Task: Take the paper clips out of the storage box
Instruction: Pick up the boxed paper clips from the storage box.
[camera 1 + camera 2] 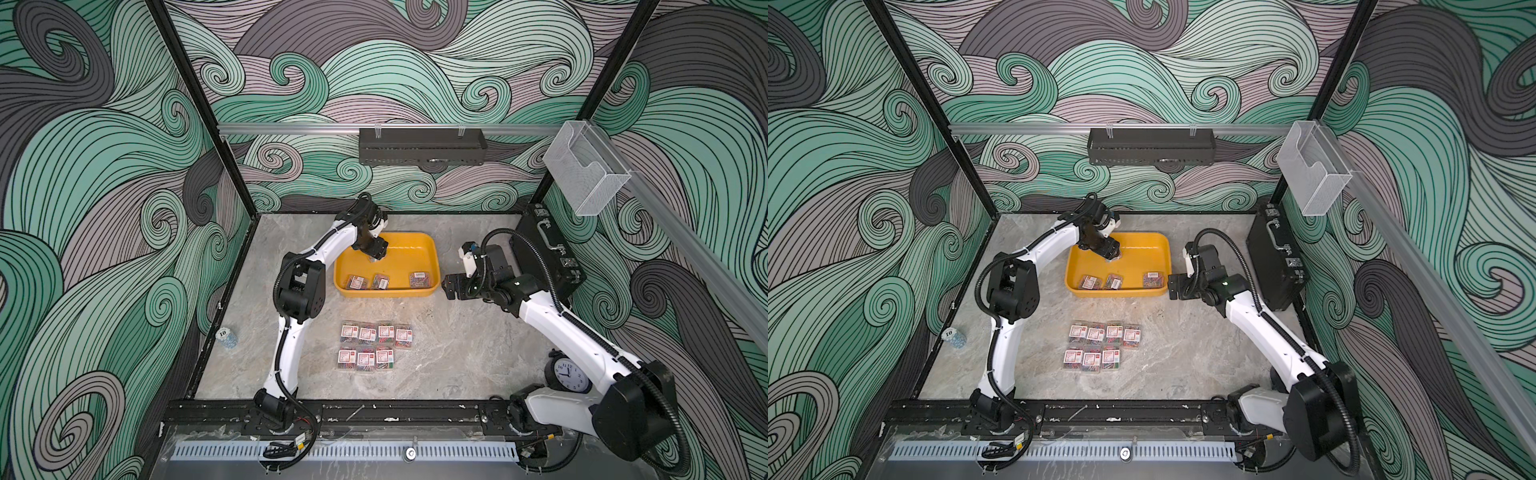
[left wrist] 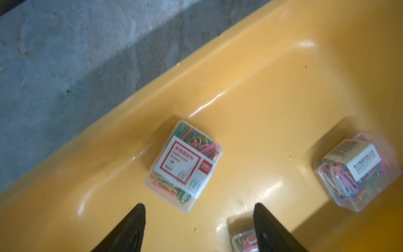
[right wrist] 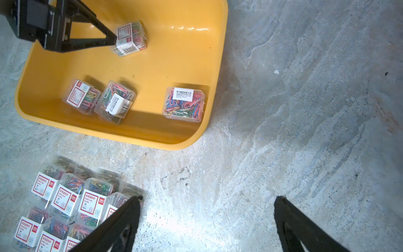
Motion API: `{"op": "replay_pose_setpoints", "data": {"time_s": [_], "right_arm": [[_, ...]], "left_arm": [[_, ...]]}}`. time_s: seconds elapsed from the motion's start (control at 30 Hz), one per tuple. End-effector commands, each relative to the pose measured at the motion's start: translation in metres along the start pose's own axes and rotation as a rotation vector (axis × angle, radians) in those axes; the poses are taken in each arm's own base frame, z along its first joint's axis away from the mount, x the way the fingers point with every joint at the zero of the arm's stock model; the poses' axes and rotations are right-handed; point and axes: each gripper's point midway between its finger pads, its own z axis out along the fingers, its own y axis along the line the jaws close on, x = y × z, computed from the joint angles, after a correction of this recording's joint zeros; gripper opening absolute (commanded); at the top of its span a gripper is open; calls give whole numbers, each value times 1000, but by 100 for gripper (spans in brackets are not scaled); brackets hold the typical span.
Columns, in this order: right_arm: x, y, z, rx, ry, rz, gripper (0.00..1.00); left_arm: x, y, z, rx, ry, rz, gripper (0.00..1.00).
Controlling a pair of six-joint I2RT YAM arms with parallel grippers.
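Found a shallow rectangular yellow plastic tray [image 1: 409, 255] with rounded corners and a raised rim, flat and upright toward the far side of the grey marbled tabletop [image 1: 457, 353]. Counted four small clear plastic boxes of multicoloured paper clips inside it. Noted three along the near wall: the left one [image 3: 81, 97] with its red-framed white label up, the middle one [image 3: 115, 102] tilted just beside it with a barcoded label showing, the right one [image 3: 185, 104] apart, near the corner. Spotted the fourth [image 3: 130, 38] alone toward the far left, with a barcoded side showing. Counted seven more [image 1: 374, 345] outside, in front of the tray, label-up, packed close in two rows, four behind three.
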Motion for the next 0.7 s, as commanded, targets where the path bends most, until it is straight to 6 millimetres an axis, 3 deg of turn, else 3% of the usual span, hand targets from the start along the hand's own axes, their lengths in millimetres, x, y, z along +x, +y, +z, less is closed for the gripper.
{"op": "replay_pose_setpoints", "data": {"time_s": [0.0, 0.1, 0.4, 0.67], "right_arm": [[3, -7, -11, 18, -10, 23, 96], [5, -9, -15, 21, -19, 35, 96], [5, -13, -24, 32, -25, 42, 96], [0, -15, -33, 43, -46, 42, 97]], "left_arm": [[0, 6, 4, 0, 23, 26, 77], [0, 14, 17, -31, 35, 29, 77], [8, 12, 44, 7, 77, 40, 76], [11, 5, 45, 50, 90, 21, 71]]}}
